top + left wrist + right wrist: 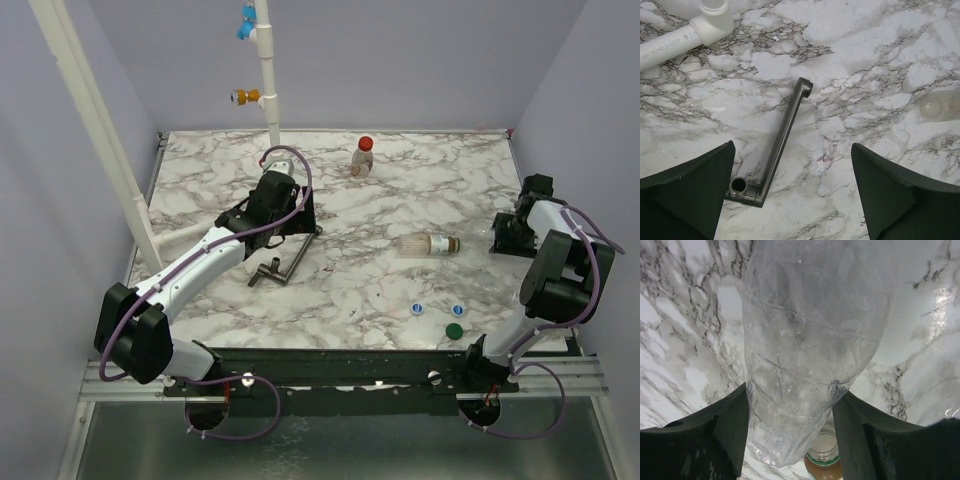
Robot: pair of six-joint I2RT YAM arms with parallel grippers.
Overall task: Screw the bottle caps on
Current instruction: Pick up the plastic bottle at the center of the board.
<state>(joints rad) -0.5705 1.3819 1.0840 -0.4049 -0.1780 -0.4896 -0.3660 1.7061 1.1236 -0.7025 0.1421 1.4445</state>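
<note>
My right gripper [795,390] is shut on a crumpled clear bottle [810,350], with both fingers pressed to its sides. It sits at the table's right edge [505,235], where the arm hides that bottle. A second bottle [428,244] with a brownish label lies uncapped mid-table, and its open mouth [823,452] shows under the held one. A third bottle [363,155] stands at the back with a red cap on. Two white-and-blue caps [417,309] [457,310] and a green cap [454,331] lie near the front edge. My left gripper [792,147] is open over the marble [275,200], holding nothing.
A grey metal crank [782,145] [283,264] lies under the left gripper. A white pipe [268,80] with orange and blue fittings rises at the back, and a pipe piece [685,35] lies on the marble. A slanted white pole [95,130] runs along the left.
</note>
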